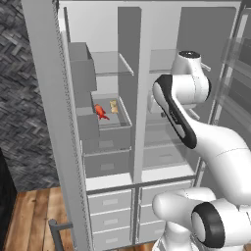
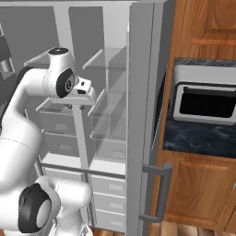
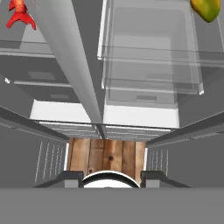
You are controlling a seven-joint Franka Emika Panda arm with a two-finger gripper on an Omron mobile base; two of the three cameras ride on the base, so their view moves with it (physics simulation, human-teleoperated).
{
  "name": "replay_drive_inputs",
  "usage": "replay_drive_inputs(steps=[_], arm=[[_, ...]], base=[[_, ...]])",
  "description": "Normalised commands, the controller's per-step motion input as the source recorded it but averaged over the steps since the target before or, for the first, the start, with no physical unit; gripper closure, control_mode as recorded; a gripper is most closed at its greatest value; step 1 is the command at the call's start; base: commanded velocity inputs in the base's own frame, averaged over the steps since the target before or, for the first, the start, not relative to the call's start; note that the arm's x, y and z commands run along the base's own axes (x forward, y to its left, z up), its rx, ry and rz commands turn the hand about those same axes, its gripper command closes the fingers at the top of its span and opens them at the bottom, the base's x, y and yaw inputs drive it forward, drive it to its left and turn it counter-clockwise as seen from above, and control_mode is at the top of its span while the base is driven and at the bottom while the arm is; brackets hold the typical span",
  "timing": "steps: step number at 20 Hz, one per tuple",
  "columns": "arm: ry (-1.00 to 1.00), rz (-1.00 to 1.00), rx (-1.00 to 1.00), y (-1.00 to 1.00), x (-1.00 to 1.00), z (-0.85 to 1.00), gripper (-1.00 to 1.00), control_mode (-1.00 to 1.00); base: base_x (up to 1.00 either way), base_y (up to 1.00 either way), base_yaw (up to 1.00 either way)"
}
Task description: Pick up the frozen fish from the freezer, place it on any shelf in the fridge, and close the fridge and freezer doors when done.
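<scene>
The red-orange frozen fish [image 1: 101, 112] lies on a mid-height shelf in the freezer [image 1: 105, 142], beside a small beige lump [image 1: 114, 107]. In the hand view the fish [image 3: 18, 13] sits at the top left corner. My gripper [image 3: 111, 177] hangs in front of the unit, near the grey divider post, looking down at the drawers and the wood floor. Its fingertips [image 3: 72, 177] stand apart with nothing between them, well right of the fish. The fridge [image 2: 110, 133] has clear glass shelves, the uppermost shelf [image 2: 108, 57] bare. Both doors stand open: freezer door [image 1: 49, 122], fridge door [image 2: 143, 115].
A yellow-green round item [image 3: 205, 8] lies on a fridge shelf. Pale drawers [image 1: 110, 211] fill the bottom of both halves. A microwave [image 2: 205, 101] sits on a dark counter [image 2: 198, 138] to the right of the fridge door, with wood cabinets around it.
</scene>
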Motion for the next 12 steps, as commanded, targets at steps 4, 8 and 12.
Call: replay_drive_inputs(steps=[4, 8, 12], arm=[[-0.02, 0.0, 0.0, 0.0, -0.12, 0.0, -1.0, -1.0], [0.0, 0.0, 0.0, 0.0, -0.28, -0.31, -1.0, -1.0], [-0.08, 0.0, 0.02, 0.0, -0.38, -0.63, -1.0, -1.0]], base=[[0.0, 0.0, 0.0], [0.0, 0.0, 0.0], [0.0, 0.0, 0.0]])
